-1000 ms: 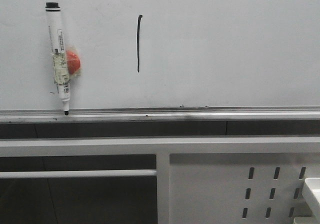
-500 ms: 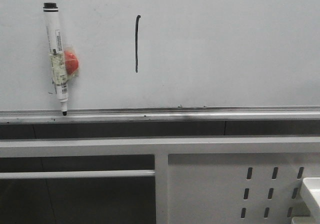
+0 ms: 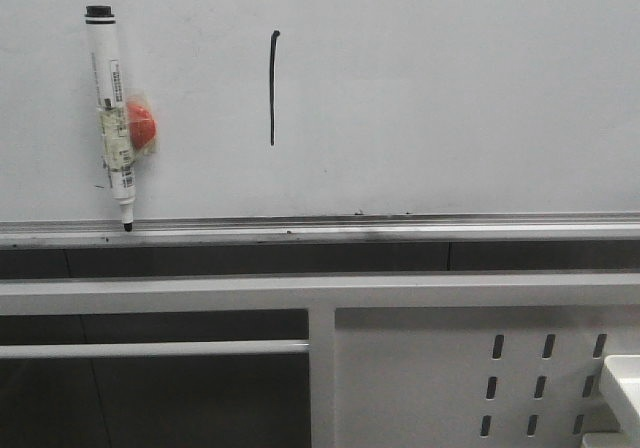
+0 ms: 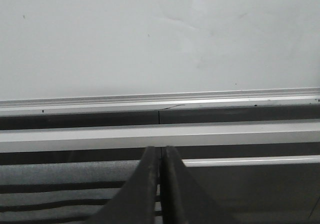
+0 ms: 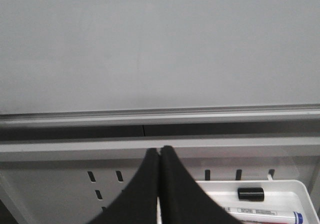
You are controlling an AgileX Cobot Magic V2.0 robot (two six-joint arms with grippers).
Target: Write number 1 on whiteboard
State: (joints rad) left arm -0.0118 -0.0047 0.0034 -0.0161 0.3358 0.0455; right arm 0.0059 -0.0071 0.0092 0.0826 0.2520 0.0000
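Note:
The whiteboard (image 3: 430, 98) fills the upper half of the front view, with a silver rail (image 3: 330, 230) along its bottom edge. On it stands the number 1 (image 3: 273, 88), a thin black vertical stroke with a small hook on top. Left of the stroke a white marker (image 3: 112, 118) with a black cap hangs on the board, tip down, beside a red magnet (image 3: 142, 128). No gripper shows in the front view. My left gripper (image 4: 160, 150) is shut and empty, facing the bare whiteboard (image 4: 160, 39). My right gripper (image 5: 160, 150) is shut and empty before the whiteboard (image 5: 160, 44).
Below the rail runs a white metal frame with a perforated panel (image 3: 470, 368). A white tray (image 5: 280, 199) at the right holds a black cap (image 5: 250, 193) and a blue-tipped marker (image 5: 265, 214); its corner (image 3: 622, 378) shows in the front view.
The whole front view has shifted a few pixels left between one second ago and now; the marker, magnet and stroke keep their places on the board.

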